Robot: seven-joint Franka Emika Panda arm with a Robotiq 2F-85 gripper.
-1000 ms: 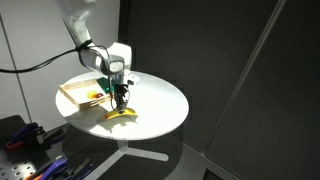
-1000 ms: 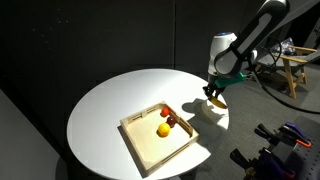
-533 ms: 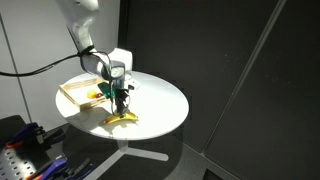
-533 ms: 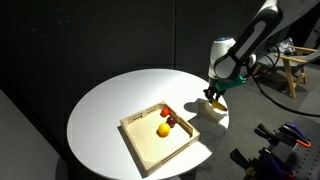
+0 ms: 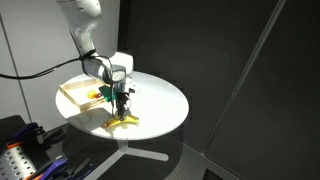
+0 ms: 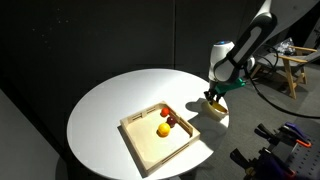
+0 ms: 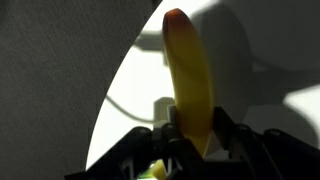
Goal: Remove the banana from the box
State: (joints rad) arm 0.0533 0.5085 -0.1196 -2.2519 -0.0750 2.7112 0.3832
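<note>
A small curved yellow banana (image 5: 123,120) (image 6: 214,108) lies low over the round white table (image 5: 160,95) (image 6: 110,105) near its rim, outside the box. My gripper (image 5: 122,108) (image 6: 212,99) stands over it, shut on the banana. From the wrist the banana (image 7: 191,78) runs up from between the dark fingers (image 7: 226,130), which press both its sides; the gripper (image 7: 195,135) is low in that picture. The box (image 5: 78,93) (image 6: 145,145), a shallow light-wood tray, sits apart from the banana on the table.
Small yellow-orange (image 6: 163,129) and red (image 6: 171,122) items lie inside the box. A wooden chair (image 6: 298,70) and blue-black gear (image 6: 285,135) are beyond the table; more equipment (image 5: 25,150) sits below its near side.
The gripper has lowered slightly with the banana, bringing it down to the table near the rim. The jaws have stayed shut on it.
</note>
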